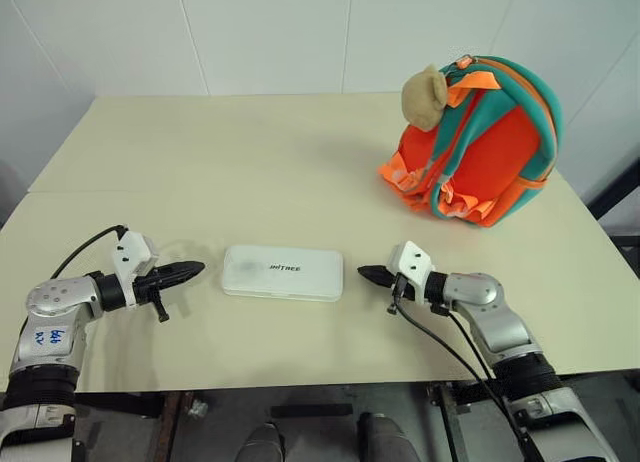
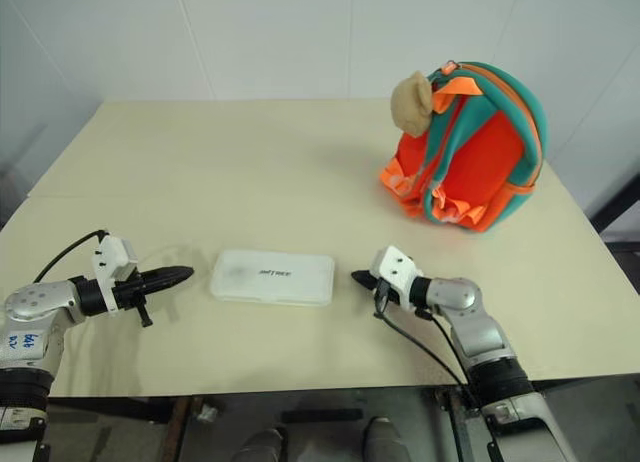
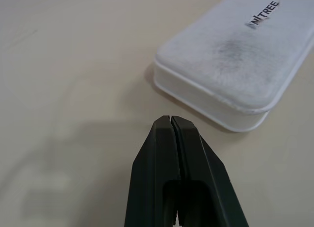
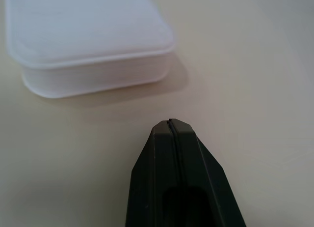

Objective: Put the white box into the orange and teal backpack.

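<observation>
Now we hold both sets of jaws pressed fully together and empty: the left gripper (image 1: 196, 270) just beside one short end of the white box (image 1: 283, 272), the right gripper (image 1: 366, 275) just beside the other, neither touching it. We judge this placement is meant for squeezing the box between two closed tips. The box lies flat on the bench (image 1: 250, 162), lettering up. Beyond the box, toward our right side, the orange and teal backpack (image 1: 480, 142) stands upright, well apart.

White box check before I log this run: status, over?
Left gripper, right gripper shut, flanking white box, not touching. Orange and teal backpack upright, far right. Path clear.
</observation>
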You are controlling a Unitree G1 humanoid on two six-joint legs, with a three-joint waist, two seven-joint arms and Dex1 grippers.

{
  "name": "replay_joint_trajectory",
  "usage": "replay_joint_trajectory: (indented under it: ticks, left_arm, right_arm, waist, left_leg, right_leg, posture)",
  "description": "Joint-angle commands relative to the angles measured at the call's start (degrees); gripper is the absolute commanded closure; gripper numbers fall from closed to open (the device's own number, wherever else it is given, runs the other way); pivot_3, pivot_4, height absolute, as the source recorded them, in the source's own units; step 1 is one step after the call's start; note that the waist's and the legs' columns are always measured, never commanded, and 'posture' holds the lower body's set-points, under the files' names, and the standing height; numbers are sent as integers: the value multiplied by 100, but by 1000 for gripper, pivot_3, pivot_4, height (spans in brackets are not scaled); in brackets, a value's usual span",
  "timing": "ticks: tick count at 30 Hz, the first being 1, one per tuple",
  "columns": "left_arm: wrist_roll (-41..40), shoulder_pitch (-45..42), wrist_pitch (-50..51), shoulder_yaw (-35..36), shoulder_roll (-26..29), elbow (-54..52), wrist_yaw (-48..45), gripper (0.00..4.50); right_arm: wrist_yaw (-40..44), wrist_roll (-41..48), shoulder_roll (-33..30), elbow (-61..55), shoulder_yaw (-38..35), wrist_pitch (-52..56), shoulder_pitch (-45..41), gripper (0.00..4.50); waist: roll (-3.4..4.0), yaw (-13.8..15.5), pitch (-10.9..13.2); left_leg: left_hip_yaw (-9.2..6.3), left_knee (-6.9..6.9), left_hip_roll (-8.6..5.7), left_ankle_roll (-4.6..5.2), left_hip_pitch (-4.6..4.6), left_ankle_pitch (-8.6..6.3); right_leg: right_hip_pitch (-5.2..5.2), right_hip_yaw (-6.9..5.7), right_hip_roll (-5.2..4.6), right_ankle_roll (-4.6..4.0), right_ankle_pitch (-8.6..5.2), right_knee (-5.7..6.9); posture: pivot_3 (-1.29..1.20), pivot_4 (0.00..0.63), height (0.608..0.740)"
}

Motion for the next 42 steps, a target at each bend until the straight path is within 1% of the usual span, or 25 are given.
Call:
replay_joint_trajectory:
  ticks: [1, 5, 11, 18, 25, 34, 38, 42]
  left_arm:
    - [-67, 99, 55, -15, -32, -284, -49, 4472]
    - [-51, 227, 0, -118, -185, -417, -88, 4472]
    - [-108, 334, 48, -253, -417, -499, -283, 4472]
    - [-131, 495, 166, -492, -726, -905, -364, 4472]
    - [-143, 476, 297, -659, -923, -1120, -315, 4472]
    - [-68, 358, 186, -718, -982, -934, -296, 4472]
    - [-72, 395, 135, -607, -914, -876, -214, 4472]
    - [-207, 484, 194, -407, -855, -902, -105, 4472]
  right_arm:
    - [-44, 69, 142, -620, 151, 207, 97, 4500]
    - [-24, 89, 171, -983, 261, 432, 225, 4500]
    - [40, 99, -3, -951, 175, 510, 189, 4500]
    - [213, 151, -497, -695, -136, 347, 78, 4500]
    - [446, 322, -958, -841, -388, 382, 413, 4500]
    - [336, 294, -925, -923, -398, 401, 617, 4500]
    - [275, 237, -971, -684, -478, 283, 456, 4500]
    - [160, 68, -1001, -20, -509, 21, 59, 4500]
  waist:
    - [0, -6, 0]
    - [0, 12, 0]
    - [-1, 28, 0]
    - [-1, 52, 0]
    - [-1, 42, 0]
    - [-1, 34, 0]
    - [-1, 32, 0]
    - [-1, 26, 0]
  left_leg:
    - [0, 0, 1, -1, 0, 0]
    - [-2, 7, 2, -3, 1, 4]
    - [-2, 18, 2, -3, 1, 4]
    - [-3, 20, -1, -3, 0, 3]
    - [-2, 20, -1, -3, 0, 3]
    - [-2, 32, -2, -3, 0, 3]
    - [-2, 34, -1, -3, 1, 3]
    - [-1, 35, -2, -3, 0, 3]
  right_leg:
    - [-3, 0, 1, -1, -1, 7]
    - [-4, 0, 1, -3, -2, 18]
    - [-3, 0, 1, -4, -2, 22]
    - [2, 0, -2, -4, -2, 17]
    - [2, 0, -2, -4, -2, 16]
    - [6, 1, -2, -3, -1, 16]
    - [8, 1, -1, -3, -1, 13]
    - [8, 1, -1, -4, 0, 13]
  posture:
    - [0, 150, 740]
    - [0, 150, 740]
    - [0, 150, 740]
    - [0, 150, 740]
    - [0, 150, 740]
    - [0, 150, 740]
    - [0, 150, 740]
    - [0, 150, 740]
